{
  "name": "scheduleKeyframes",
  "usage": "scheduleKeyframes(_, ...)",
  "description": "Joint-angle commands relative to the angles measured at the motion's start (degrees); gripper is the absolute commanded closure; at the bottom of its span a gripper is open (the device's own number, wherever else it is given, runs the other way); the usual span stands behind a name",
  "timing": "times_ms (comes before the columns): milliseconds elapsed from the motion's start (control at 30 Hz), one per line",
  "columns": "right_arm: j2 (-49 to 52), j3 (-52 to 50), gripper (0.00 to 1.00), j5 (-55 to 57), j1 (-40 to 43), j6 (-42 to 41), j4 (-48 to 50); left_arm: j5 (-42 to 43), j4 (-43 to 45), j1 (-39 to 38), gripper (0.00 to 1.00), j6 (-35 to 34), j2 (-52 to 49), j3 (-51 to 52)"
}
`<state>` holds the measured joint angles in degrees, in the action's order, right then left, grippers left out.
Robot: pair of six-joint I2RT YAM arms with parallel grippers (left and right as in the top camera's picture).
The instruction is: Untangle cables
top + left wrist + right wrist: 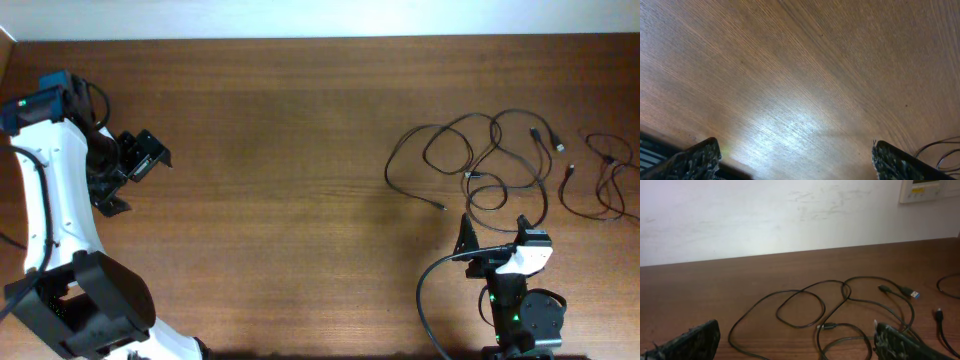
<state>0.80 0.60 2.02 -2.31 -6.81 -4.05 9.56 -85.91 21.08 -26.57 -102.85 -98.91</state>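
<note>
Cables (pixel 480 160) lay in a loose tangle on the wooden counter (pixel 300 200), in its right half and nearer the far edge than the near one. Several thin black loops crossed one another, with small plug ends pointing outward. One more thin cord (pixel 600 175) sat apart from the tangle, close to the right edge.

Right gripper (pixel 796 325) was at the near edge, just short of the tangle, with its fingers (pixel 690 342) spread wide. The nearest loop lay on the wood between and slightly ahead of the two tips, touching neither. Nothing was held.

Left gripper (pixel 795 150) was over the left end of the counter, about midway between the far and near edges and well apart from the cables. Its fingers (pixel 695 160) were also spread, with only bare wood grain between them
</note>
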Motion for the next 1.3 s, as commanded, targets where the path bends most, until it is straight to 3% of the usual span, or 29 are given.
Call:
scheduleKeyframes(0,-0.48,-0.28,0.01,-0.11,-0.31,0.42,-0.48,-0.44,0.13,0.35,0.01,0.33,-1.62,-0.68)
scheduleKeyframes(167,-0.48,-0.28,0.01,-0.11,-0.31,0.42,-0.48,-0.44,0.13,0.35,0.01,0.33,1.05,-0.68)
scheduleKeyframes(433,-0.48,-0.28,0.02,-0.11,-0.31,0.42,-0.48,-0.9,0.2,0.35,0.01,0.35,24.52,-0.68)
scheduleKeyframes(567,-0.48,-0.28,0.01,-0.11,-0.31,0.42,-0.48,-10.29,0.11,0.35,0.01,0.55,30.34,-0.68)
scheduleKeyframes(667,-0.48,-0.28,0.01,-0.09,-0.31,0.42,-0.48,-11.04,3.23,-1.22,0.01,0.52,29.55,1.11)
scheduleKeyframes(733,-0.48,-0.28,0.01,-0.11,-0.31,0.42,-0.48,-11.04,12.7,-6.19,0.01,0.52,29.66,7.61)
scheduleKeyframes(933,-0.48,-0.28,0.01,-0.11,-0.31,0.42,-0.48,-10.91,55.19,-19.65,0.01,0.52,32.94,41.11)
scheduleKeyframes(1167,-0.48,-0.28,0.01,-0.11,-0.31,0.42,-0.48,-10.88,95.06,-21.88,0.01,-1.25,41.9,79.65)
scheduleKeyframes(1267,-0.48,-0.28,0.01,-0.09,-0.31,0.42,-0.48,-10.91,103.84,-21.88,0.01,-1.22,46.51,88.8)
